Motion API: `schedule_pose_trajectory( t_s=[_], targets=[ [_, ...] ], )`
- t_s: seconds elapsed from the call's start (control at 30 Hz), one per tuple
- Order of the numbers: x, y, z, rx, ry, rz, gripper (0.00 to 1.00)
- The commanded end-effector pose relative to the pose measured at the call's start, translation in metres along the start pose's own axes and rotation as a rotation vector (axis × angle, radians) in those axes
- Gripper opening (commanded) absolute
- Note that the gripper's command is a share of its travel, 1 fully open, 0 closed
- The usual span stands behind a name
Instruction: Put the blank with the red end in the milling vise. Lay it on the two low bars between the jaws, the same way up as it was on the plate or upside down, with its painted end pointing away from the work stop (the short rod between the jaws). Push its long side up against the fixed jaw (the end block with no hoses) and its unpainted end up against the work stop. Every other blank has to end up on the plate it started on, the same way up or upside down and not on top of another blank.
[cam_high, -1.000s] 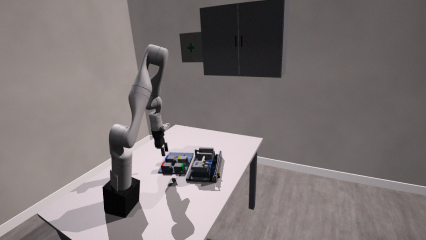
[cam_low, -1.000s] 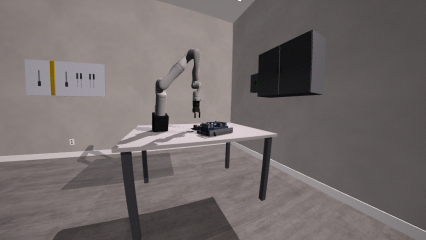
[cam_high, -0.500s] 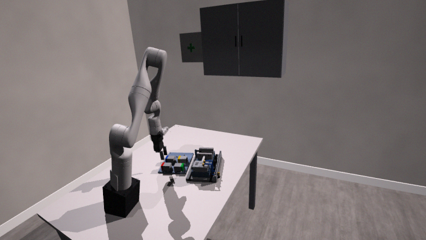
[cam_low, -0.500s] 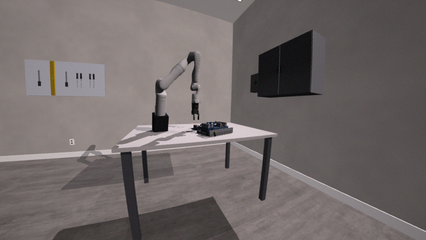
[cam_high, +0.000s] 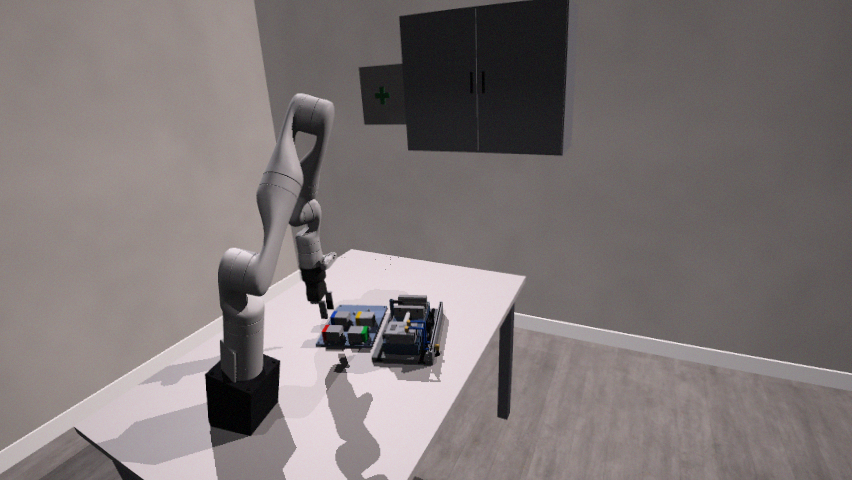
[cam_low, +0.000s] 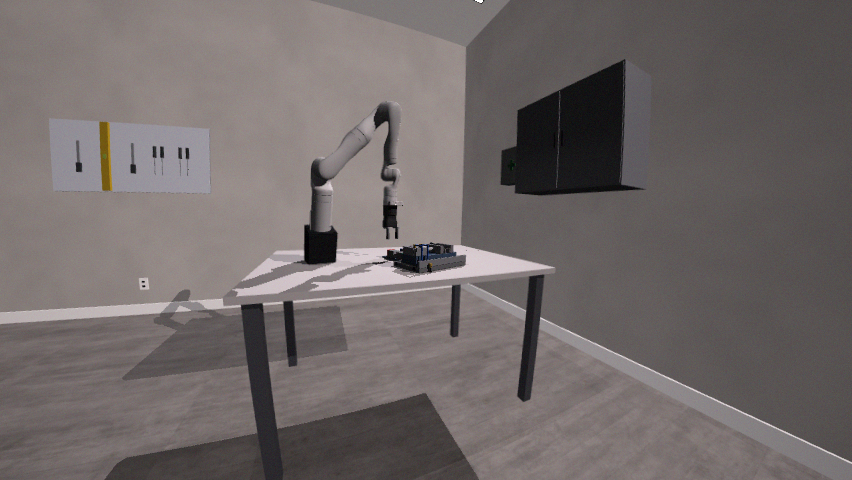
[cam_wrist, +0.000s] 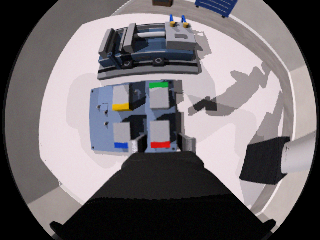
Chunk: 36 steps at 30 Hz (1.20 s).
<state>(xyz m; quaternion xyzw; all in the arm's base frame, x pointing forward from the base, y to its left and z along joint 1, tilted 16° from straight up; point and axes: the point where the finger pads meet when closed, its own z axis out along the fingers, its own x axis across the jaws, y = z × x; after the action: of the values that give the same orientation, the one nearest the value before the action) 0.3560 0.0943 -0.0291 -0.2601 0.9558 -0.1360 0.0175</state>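
Hand fingers spread wide, empty, hovering above the red-end blank at 6 o'clock on the plate. Blank looks rigid, smooth, probably slippery metal; pinch its long sides mid-length, clear of neighbours

claw open (empty) | above table | left of vise

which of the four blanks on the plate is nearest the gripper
The red-ended blank: in the wrist view it lies just ahead of the open gripper, in the plate's near row beside the blue one. The green and yellow ones lie nearer the vise.
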Motion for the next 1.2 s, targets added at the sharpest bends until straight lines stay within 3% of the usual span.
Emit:
schedule_pose_trajectory(
  t_s=[0.0,1.17],
  targets=[
    [-0.0011,-0.0001,-0.0013,0.0,-0.003,0.001,1.0],
    [-0.0048,-0.0037,-0.0095,0.0,-0.003,0.001,1.0]
  ],
)
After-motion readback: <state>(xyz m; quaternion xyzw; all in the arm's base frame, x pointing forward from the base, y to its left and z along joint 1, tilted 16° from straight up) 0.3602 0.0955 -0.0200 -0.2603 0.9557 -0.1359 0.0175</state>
